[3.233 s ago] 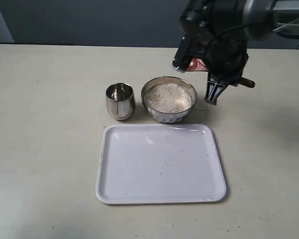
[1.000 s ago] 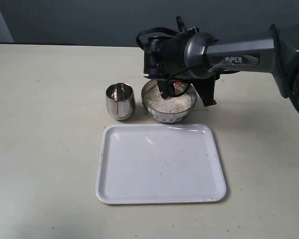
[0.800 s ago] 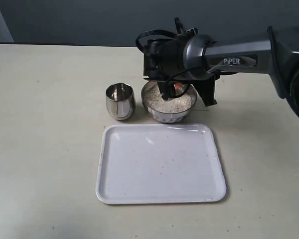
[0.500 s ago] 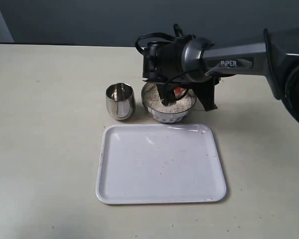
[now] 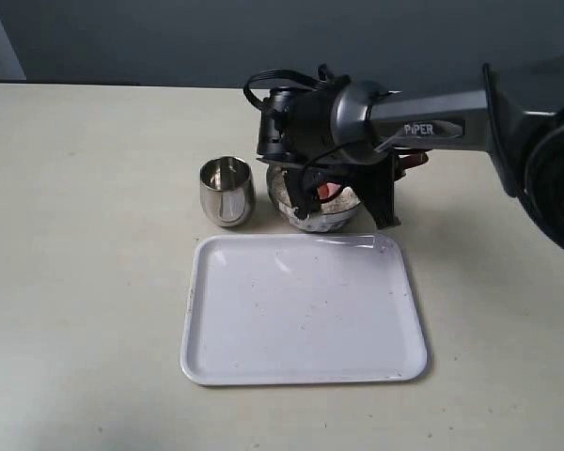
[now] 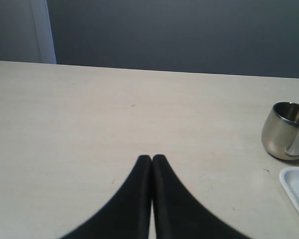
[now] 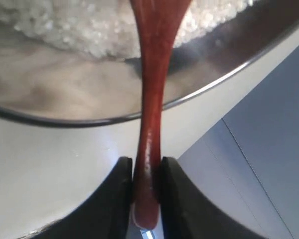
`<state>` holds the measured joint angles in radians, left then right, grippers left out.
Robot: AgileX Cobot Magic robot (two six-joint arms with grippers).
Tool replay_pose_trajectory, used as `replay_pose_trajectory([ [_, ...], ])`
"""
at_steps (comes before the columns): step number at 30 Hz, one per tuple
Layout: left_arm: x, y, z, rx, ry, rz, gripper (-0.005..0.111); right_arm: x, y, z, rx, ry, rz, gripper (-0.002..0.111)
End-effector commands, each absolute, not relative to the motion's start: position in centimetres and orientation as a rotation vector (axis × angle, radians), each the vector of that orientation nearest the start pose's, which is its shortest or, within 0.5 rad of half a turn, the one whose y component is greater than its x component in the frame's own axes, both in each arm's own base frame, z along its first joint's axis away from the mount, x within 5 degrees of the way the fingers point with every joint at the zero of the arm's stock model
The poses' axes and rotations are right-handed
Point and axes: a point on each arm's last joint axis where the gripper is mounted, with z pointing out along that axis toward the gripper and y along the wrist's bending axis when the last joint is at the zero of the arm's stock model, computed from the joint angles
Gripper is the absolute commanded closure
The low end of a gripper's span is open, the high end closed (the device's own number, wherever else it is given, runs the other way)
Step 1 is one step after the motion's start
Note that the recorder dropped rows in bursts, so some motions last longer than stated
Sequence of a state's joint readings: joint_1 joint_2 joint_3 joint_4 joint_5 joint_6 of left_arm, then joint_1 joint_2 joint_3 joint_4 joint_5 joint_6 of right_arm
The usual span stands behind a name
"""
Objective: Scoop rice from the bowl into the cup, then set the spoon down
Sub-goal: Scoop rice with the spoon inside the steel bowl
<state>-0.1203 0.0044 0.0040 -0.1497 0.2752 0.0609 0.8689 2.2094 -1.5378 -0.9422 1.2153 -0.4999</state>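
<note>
The steel bowl sits behind the tray, mostly covered by my right arm. In the right wrist view my right gripper is shut on the slim handle of the reddish-brown spoon. The spoon's far end reaches over the bowl's rim into the white rice. A bit of red spoon shows under the arm. The steel cup stands upright just left of the bowl, apart from it. My left gripper is shut and empty above bare table, with the cup off to its side.
A white rectangular tray lies in front of the cup and bowl; its corner shows in the left wrist view. The pale table stretches to the left.
The right arm came from behind and right of the bowl to over it, then sank and shifted left, bringing the spoon into the rice. Cup, bowl and tray have stayed put.
</note>
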Motion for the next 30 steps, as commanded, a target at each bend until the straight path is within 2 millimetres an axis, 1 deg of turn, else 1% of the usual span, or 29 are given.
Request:
replay_pose_trajectory([
  [1,5.4,-1.1,19.0,0.071,1.745,-0.187,0.106,32.2,27.5,14.7,-2.324,1.799,-1.296,0.109],
  [11,5.4,-1.1,19.0,0.071,1.745,-0.187,0.106,32.8,26.8,14.7,-2.304,1.846,-1.285,0.109],
  [14,5.4,-1.1,19.0,0.071,1.745,-0.187,0.106,33.0,26.7,14.8,-2.286,1.892,-1.242,0.109],
  [21,5.4,-1.1,19.0,0.071,1.745,-0.187,0.106,33.8,27.2,16.1,-2.187,2.008,-1.094,0.109],
  [30,5.4,-1.1,19.0,0.071,1.745,-0.187,0.106,34.1,26.7,15.9,-2.169,2.095,-1.005,0.109],
])
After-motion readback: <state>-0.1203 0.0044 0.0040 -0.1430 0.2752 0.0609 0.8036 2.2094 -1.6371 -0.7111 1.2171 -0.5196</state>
